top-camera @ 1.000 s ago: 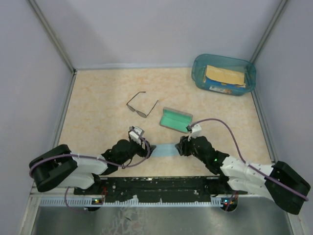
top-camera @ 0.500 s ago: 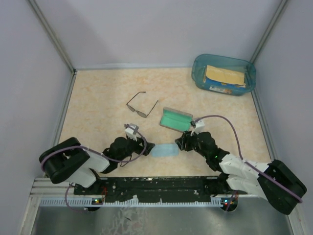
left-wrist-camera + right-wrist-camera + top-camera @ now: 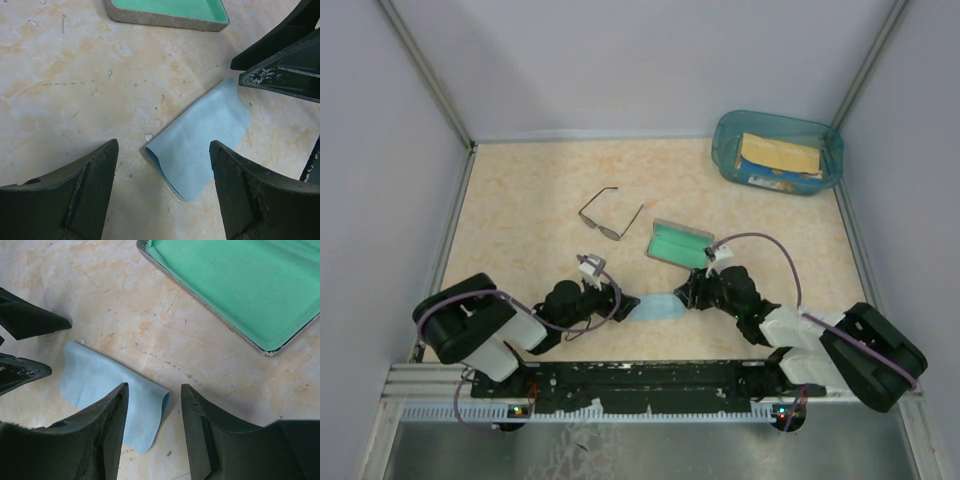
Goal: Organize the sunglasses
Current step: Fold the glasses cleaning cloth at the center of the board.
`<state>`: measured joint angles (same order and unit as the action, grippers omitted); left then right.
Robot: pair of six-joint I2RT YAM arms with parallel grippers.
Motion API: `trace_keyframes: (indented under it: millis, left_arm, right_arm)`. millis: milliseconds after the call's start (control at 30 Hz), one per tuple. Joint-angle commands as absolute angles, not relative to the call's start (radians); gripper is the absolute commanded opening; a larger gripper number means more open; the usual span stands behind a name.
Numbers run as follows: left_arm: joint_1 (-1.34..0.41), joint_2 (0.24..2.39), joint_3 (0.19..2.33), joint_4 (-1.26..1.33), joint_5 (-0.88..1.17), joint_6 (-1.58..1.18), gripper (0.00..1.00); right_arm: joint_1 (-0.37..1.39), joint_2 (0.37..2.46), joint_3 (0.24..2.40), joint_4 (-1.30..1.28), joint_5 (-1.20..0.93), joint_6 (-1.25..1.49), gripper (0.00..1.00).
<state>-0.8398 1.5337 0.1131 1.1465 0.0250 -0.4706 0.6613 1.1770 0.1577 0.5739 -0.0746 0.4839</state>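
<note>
The sunglasses (image 3: 611,217) lie unfolded on the table (image 3: 520,200), well apart from both arms, just left of the open green-lined case (image 3: 679,243). Down front it's the folded blue cloth (image 3: 657,307) getting attention. The left gripper (image 3: 164,170) gapes wide over one end and the right gripper (image 3: 154,395) sits half-open astride the other, neither holding anything. Next, I'd say, comes a clean pinch on the cloth.

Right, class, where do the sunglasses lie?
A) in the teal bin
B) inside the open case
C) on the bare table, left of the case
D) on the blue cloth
C: the sunglasses lie unfolded on the table, apart from the open case, whose green lining is bare.
</note>
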Motion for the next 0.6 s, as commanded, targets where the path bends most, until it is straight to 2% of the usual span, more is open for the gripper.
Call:
trace_keyframes:
  millis: [0,333,567]
  left_arm:
    - [-0.838,1.576,0.114,1.229,0.071,-0.469,0.8]
    - [-0.837,1.641,0.124,1.276,0.081,-0.486,0.78]
    - [-0.837,1.673,0.132,1.293,0.09,-0.491,0.73]
  right_arm:
    - [0.652,1.216,0.181,0.681,-0.11,0.496,0.46]
    - [0.636,1.311,0.172,0.759,-0.125,0.508,0.46]
    - [0.625,1.366,0.166,0.813,-0.152,0.514,0.45]
